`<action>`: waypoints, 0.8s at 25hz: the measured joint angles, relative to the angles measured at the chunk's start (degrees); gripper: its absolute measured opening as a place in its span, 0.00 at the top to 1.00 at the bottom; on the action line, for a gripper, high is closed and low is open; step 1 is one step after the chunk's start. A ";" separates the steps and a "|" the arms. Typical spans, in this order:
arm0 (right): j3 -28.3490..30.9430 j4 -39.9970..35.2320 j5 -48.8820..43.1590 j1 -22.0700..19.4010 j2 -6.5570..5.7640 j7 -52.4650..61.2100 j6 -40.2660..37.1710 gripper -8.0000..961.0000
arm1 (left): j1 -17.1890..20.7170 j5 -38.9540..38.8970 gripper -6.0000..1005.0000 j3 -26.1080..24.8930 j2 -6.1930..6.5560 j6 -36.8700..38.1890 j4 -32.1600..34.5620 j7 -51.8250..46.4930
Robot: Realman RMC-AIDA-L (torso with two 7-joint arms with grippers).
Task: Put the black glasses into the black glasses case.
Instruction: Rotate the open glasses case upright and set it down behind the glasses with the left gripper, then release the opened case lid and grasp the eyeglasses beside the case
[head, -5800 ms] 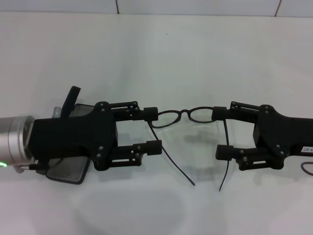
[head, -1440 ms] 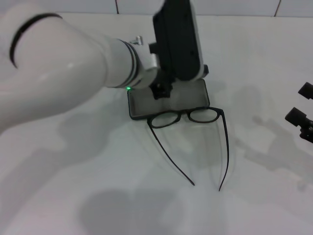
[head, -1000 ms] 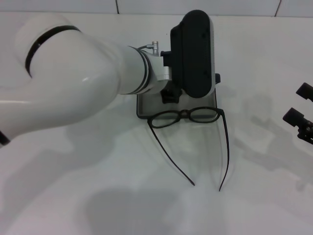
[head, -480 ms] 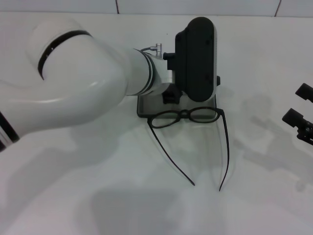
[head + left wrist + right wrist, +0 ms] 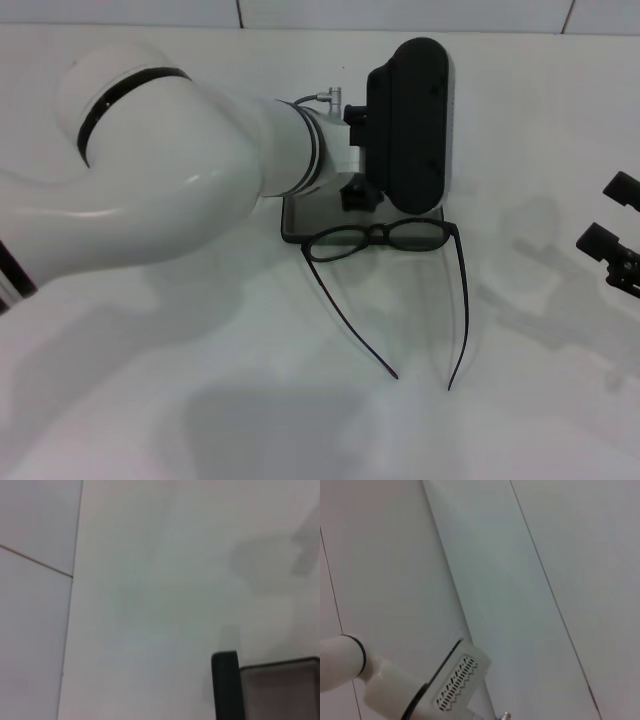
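Your left arm reaches across the head view from nine o'clock, its big white link filling that side, and the black wrist housing of the left gripper (image 5: pixel 408 125) stands tall over the far half of the black glasses case (image 5: pixel 300 218). The fingers are tucked behind that housing, so you cannot tell whether they are spread or closed. The case's open lid shows as a dark bar in the left wrist view, just beside the grey-lined tray.

The black glasses (image 5: pixel 378 238) lie flat on the white table (image 5: pixel 200 400), just at the six o'clock edge of the case and outside it. Both lenses face the case, the frame front running three to nine, and the two temple arms are unfolded, trailing toward six o'clock with their tips near each other.

Over at three o'clock, your right gripper (image 5: pixel 610 212) sits at the frame edge, well apart from the glasses, fingers spread with a clear gap and grasping nothing.
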 joint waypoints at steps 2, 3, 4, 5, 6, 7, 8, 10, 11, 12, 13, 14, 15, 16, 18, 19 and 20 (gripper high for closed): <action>0.00 0.00 0.00 0.00 0.00 0.00 0.00 0.20 | 0.31 -0.01 0.57 -0.02 0.03 0.22 1.20 0.01; 0.00 0.00 0.00 -0.03 0.00 0.00 0.02 0.20 | 0.62 -0.02 0.57 -0.13 0.06 0.55 2.13 0.01; 0.00 0.00 -0.16 -0.05 -0.02 -0.01 0.15 0.20 | 1.16 -0.01 0.57 -0.27 0.10 1.31 3.83 0.01; 0.01 0.00 -0.23 -0.04 -0.05 -0.01 0.19 0.20 | 1.55 -0.01 0.57 -0.38 0.13 1.97 5.03 0.01; 0.00 -0.17 -0.65 -0.01 -0.21 -0.02 0.42 0.20 | 2.23 -0.01 0.57 -0.45 0.15 2.71 6.93 0.02; 0.02 -0.47 -1.22 0.05 -0.39 -0.02 0.79 0.20 | 3.16 0.01 0.57 -0.47 0.17 3.40 9.19 0.05; 0.07 -0.93 -1.96 0.18 -0.64 -0.02 1.40 0.20 | 4.09 -0.03 0.57 -0.47 0.19 3.75 11.01 0.06; 0.07 -2.43 -4.13 0.66 -1.39 0.14 3.05 0.21 | 7.17 -0.13 0.57 -0.72 0.18 3.78 16.15 -0.01; 0.09 -3.06 -5.22 1.05 -1.84 0.50 3.55 0.21 | 8.87 -0.37 0.57 -1.12 0.09 3.52 18.77 -0.21; 0.11 -3.71 -6.45 1.54 -2.28 0.96 3.97 0.21 | 10.12 -0.85 0.57 -1.55 0.03 3.12 20.59 -0.77; 0.11 -4.53 -7.87 2.43 -2.85 1.79 4.24 0.21 | 11.54 -1.40 0.57 -2.30 -0.05 2.41 23.02 -1.72; 0.05 -6.61 -10.99 3.91 -3.79 3.60 4.39 0.21 | 13.66 -3.17 0.58 -3.91 -0.06 0.86 26.01 -4.30; 0.05 -6.61 -10.99 3.91 -3.79 3.60 4.39 0.21 | 15.22 -4.99 0.59 -5.27 -0.02 -0.56 28.04 -6.26; 0.01 -7.82 -12.53 4.54 -4.09 4.62 4.38 0.21 | 17.01 -7.71 0.61 -6.96 0.12 -2.28 29.97 -8.15; 0.00 -11.90 -17.01 5.77 -4.41 7.74 4.22 0.21 | 20.49 -15.75 0.63 -10.80 0.36 -4.78 32.21 -8.52; 0.02 -14.62 -19.46 6.53 -4.46 10.13 4.29 0.21 | 22.33 -21.81 0.64 -13.09 0.41 -5.20 32.43 -7.05; 0.06 -16.96 -21.51 7.15 -4.43 12.51 4.49 0.21 | 24.05 -28.52 0.65 -15.10 0.43 -5.16 32.31 -4.08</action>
